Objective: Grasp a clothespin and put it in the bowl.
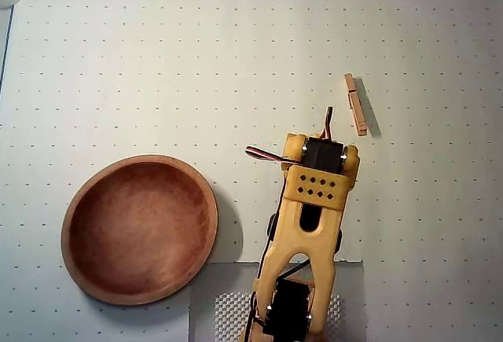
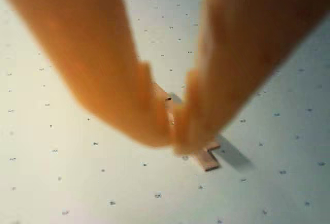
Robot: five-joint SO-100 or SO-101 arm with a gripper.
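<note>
Overhead view: the clothespin (image 1: 356, 104) lies flat on the dotted white mat (image 1: 157, 59), upper right, nearly upright in the frame, just beyond the yellow arm (image 1: 310, 216). The bowl (image 1: 78, 267) sits lower left, well apart from the clothespin, nothing inside it. Wrist view: the gripper (image 2: 175, 139) fills the frame, blurred, its two orange fingers (image 2: 103, 69) meeting at the tips with no gap between them. The clothespin (image 2: 208, 158) lies on the mat behind those tips, partly hidden, not held
</note>
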